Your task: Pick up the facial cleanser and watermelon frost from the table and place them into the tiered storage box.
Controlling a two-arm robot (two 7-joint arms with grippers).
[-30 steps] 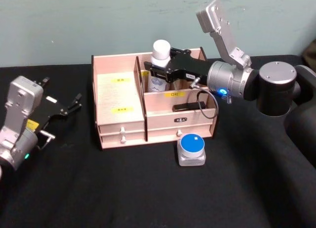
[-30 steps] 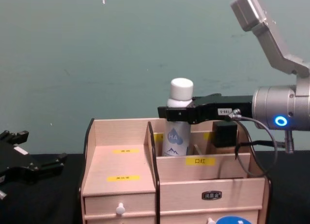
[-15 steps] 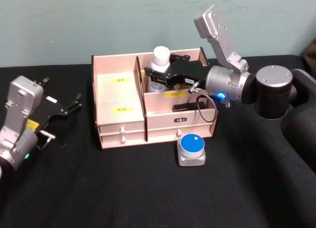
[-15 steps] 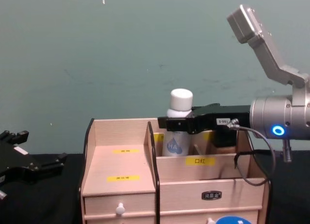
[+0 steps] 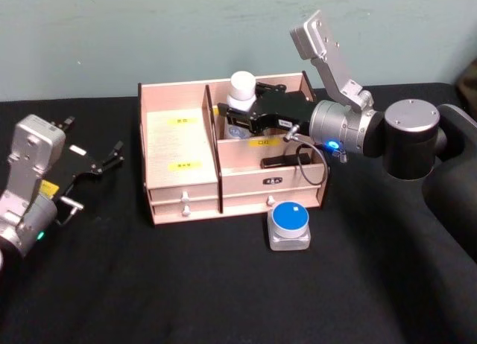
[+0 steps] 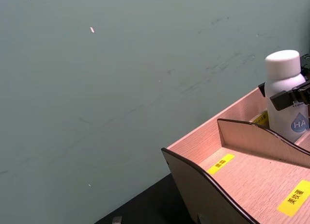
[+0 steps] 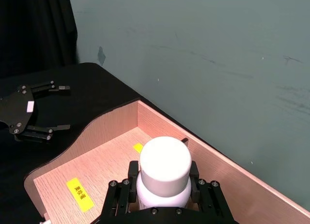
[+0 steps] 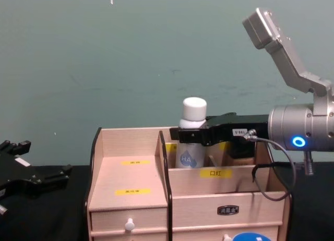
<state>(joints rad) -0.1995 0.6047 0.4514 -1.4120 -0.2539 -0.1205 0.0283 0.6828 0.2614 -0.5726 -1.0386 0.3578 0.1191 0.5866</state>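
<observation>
The black surface (image 5: 186, 284) carries a pale wooden box (image 5: 173, 91) with dark curved side edges. The box has stepped open-topped bays and three drawers with white knobs at its front.

The right hand (image 5: 237, 119) reaches level over the box's back right bay from the right side, its fingers pinching the bottle just under the cap. A dark cable (image 5: 309, 154) loops down from its wrist over the front right bay. Well off to that hand's left, apart from the box, the left hand (image 5: 95, 135) sits low over the surface with its fingers spread.

The bottle (image 8: 193, 110) stands upright between the right hand's fingers, long axis vertical and white cap on top. A blue drop mark on its front reads "HA". Its lower part sits down inside the bay. The front wall hides its base, so I can't tell whether it rests on the bay's floor. The tall divider stands just beside it on the hand's left and the back wall is close behind. Above the cap is open air.

The jar (image 5: 289, 223), with a round blue lid on a grey square base, stands on the surface just before the drawers, on the near side of the hand.

A yellow label (image 8: 215, 173) right below the hand reads 口红. The other labels are too small to read.
</observation>
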